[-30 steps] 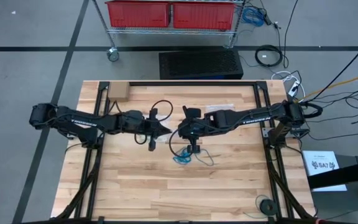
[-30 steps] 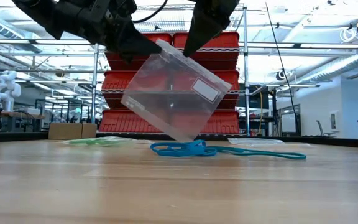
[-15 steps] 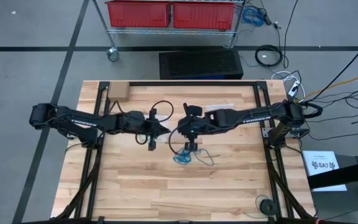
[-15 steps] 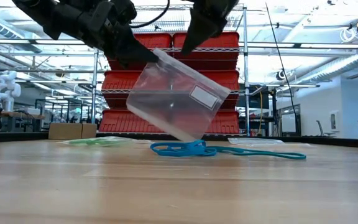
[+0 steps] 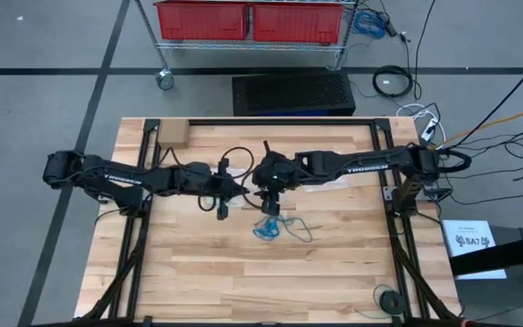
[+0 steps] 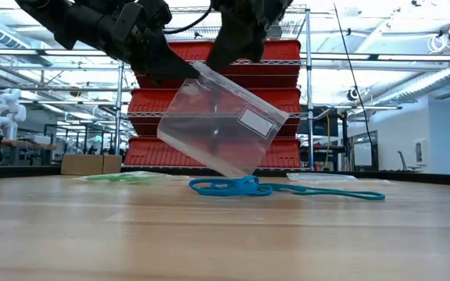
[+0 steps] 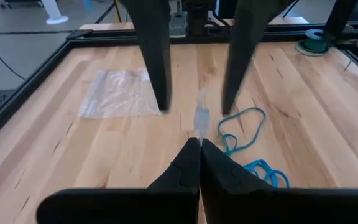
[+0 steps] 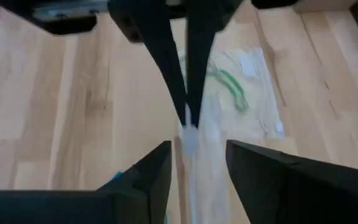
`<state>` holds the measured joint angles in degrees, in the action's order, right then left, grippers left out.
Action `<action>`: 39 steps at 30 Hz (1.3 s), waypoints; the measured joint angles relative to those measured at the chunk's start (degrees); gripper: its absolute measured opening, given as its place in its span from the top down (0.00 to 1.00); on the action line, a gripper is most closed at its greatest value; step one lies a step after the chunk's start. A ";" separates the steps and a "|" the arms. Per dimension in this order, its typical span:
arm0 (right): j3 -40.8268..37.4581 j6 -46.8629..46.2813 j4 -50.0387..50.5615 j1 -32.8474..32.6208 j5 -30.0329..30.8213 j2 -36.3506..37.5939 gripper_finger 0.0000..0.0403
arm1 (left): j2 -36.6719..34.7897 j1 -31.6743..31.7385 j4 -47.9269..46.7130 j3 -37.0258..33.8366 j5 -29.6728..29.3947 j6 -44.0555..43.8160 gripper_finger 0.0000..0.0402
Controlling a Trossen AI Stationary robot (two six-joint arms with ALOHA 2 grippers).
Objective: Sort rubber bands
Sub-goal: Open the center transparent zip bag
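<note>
A clear plastic bag (image 6: 217,121) with a white label hangs tilted above the table. My left gripper (image 6: 186,70) is shut on it. My right gripper (image 6: 219,56) is open just beside the left one, its fingers (image 7: 157,68) standing on either side of the bag's top edge without touching it. Under the bag's lowest corner, the rubber bands lie on the wood: a blue bunch (image 6: 225,186) and a teal loop (image 6: 326,192), also seen in the high view as the blue bunch (image 5: 265,229). My left gripper pinches the bag's top edge at its upper corner (image 6: 195,72) between its two shut fingers (image 7: 188,155). The fingers come from the table's left, slanting a little downward. The bag hangs below them, tilted, its lowest corner (image 6: 233,170) clear of the table.
A flat clear bag holding green bands (image 8: 241,87) lies on the table toward the far left, and another clear bag (image 7: 120,93) toward the far right. A cardboard box (image 5: 171,134) sits at the far left corner. The near half of the table (image 5: 243,282) is bare wood.
My right gripper has opened, letting go of the bag's top edge, and has shifted toward the table's left, closer to my left gripper. The bag stays hanging from my left gripper, its free side a little lower than before.
</note>
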<state>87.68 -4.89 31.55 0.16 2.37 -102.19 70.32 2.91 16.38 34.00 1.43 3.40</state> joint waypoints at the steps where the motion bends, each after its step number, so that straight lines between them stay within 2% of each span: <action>1: 0.00 0.02 -0.07 -0.06 -0.19 -0.13 0.66 | 0.00 0.00 0.03 0.00 0.00 0.00 1.00; 6: 0.00 0.86 -0.81 -0.11 -0.14 -0.70 0.75 | 0.00 -0.02 0.16 0.00 -0.03 0.00 1.00; 11: 0.00 1.90 -0.98 -0.07 0.54 -0.83 0.93 | -0.02 -0.01 0.51 0.00 -0.39 0.02 1.00; 13: 0.00 2.72 -0.92 -0.09 0.68 -0.83 0.97 | -0.01 -0.02 0.76 -0.01 -0.42 0.00 1.00; 26: 0.04 2.09 3.41 -0.27 1.40 -0.83 0.99 | -0.02 -0.02 1.06 -0.02 -0.39 0.02 1.00; 39: 0.07 -0.61 13.87 -1.40 2.43 -0.81 1.00 | -1.78 -0.01 0.92 -0.02 -0.39 0.05 1.00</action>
<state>87.74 -5.49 45.42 -1.24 4.80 -103.00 68.54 2.90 17.30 33.98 1.04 3.44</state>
